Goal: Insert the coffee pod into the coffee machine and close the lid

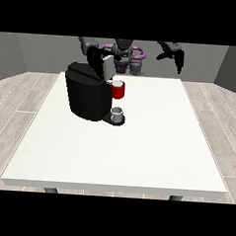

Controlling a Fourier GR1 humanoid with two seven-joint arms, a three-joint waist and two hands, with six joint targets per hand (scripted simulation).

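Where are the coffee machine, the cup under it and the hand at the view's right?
coffee machine (86, 96): front view, black body's front side.
cup (117, 113): front view, grey side wall.
hand at the view's right (176, 56): front view, black palm.

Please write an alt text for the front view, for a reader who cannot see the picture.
A black coffee machine stands on a white table, lid raised, with a red pod holder above a small grey cup. The hand at the view's left is at the lid; the hand at the view's right hangs free behind the table.
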